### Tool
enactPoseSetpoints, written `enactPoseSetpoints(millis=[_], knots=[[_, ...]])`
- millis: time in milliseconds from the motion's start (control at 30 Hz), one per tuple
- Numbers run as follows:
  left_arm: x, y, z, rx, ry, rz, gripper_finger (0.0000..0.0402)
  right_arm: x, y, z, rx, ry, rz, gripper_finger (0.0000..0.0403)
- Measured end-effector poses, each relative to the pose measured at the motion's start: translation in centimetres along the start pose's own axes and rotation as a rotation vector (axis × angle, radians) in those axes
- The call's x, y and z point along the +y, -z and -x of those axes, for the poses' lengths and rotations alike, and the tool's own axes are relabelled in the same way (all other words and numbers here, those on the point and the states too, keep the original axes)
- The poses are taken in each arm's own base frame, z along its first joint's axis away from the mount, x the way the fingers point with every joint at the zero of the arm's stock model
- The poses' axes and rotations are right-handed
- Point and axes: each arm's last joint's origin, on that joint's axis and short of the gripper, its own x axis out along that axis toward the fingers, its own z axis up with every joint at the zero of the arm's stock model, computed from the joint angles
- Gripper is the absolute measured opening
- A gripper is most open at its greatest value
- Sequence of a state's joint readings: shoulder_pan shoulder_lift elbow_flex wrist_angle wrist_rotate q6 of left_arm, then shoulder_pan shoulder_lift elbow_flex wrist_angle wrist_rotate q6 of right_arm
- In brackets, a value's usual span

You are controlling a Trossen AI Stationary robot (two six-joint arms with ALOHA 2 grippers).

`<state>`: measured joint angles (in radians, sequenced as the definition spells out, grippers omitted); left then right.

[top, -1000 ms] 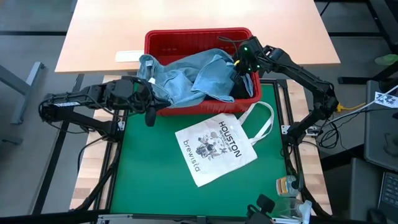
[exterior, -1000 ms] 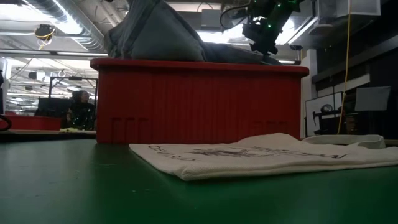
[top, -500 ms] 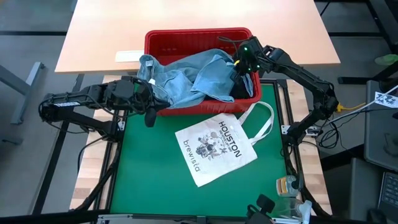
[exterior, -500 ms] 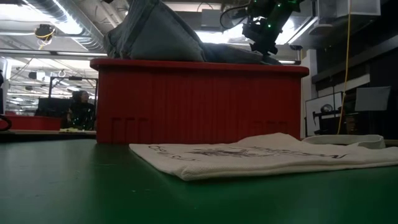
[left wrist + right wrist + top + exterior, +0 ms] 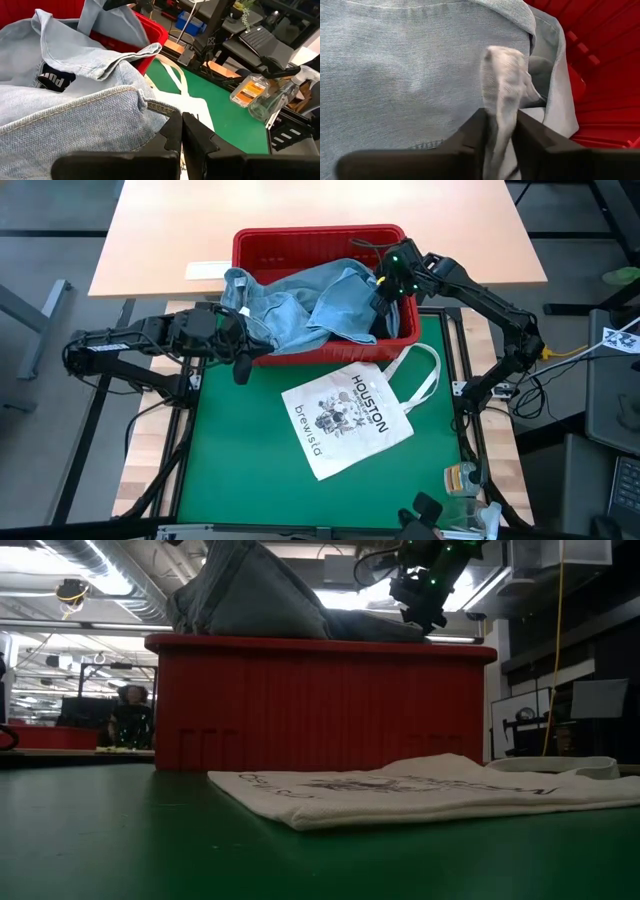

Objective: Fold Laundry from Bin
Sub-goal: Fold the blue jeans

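Two claws at the bin [image 5: 320, 242], denim half out.
I have the right claw [image 5: 384, 286] at 3 o'clock over the bin, its fingers [image 5: 475, 131] letting go of a fold of the light blue denim garment [image 5: 300, 305]. The left claw [image 5: 241, 358] sits clenched on the denim's edge at the bin's 8 o'clock corner, where denim drapes over the rim. Risk: the thin pinch may slip, or the hanging cloth may snag the rim and drag the bin across the counter [image 5: 250, 470] onto the tote bag [image 5: 350, 420].

The high camera looks straight down on the rectangular red plastic bin [image 5: 320, 240]. The low camera faces it level from the green mat [image 5: 120, 840]. Both wrist cameras sit close over light blue denim [image 5: 395, 65].
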<state>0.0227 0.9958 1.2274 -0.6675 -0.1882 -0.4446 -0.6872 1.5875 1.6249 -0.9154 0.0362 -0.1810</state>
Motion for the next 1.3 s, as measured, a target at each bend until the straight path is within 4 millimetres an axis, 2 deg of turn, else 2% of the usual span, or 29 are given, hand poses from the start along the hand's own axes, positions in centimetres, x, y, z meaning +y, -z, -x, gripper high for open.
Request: enactPoseSetpoints(millis=[200, 333, 433, 567, 733, 933, 1133, 1300], knots=[[0.1, 0.2, 0.0, 0.023, -0.011, -0.004, 0.0, -0.2, -0.2, 0.4, -0.003, 0.046, 0.01, 0.0149], [0.2, 0.4, 0.0, 0.043, -0.019, -0.008, 0.0, -0.6, -1.4, 2.0, -0.058, 0.111, 0.011, 0.0161], [0.2, 0.5, 0.0, 0.047, -0.022, -0.008, 0.0, -0.8, -2.5, 3.7, -0.121, 0.097, 0.003, 0.0163], [0.2, 0.5, -0.2, 0.052, -0.025, -0.01, 0.0, -0.5, -3.1, 5.3, -0.173, -0.058, -0.049, 0.0163], [0.1, 0.6, -0.6, 0.066, -0.032, -0.015, 0.0, 0.3, -2.8, 5.7, -0.147, -0.333, -0.13, 0.0163], [0.1, 0.8, -1.6, 0.097, -0.046, -0.022, 0.0, 3.4, -2.1, 4.8, -0.059, -0.502, -0.086, 0.0163], [0.0, 1.0, -2.2, 0.112, -0.054, -0.025, 0.0, 8.1, -1.7, 4.0, -0.017, -0.583, 0.024, 0.0163], [0.0, 0.9, -2.2, 0.112, -0.054, -0.025, 0.0, 11.5, -1.6, 4.0, -0.045, -0.55, 0.126, 0.0163]])
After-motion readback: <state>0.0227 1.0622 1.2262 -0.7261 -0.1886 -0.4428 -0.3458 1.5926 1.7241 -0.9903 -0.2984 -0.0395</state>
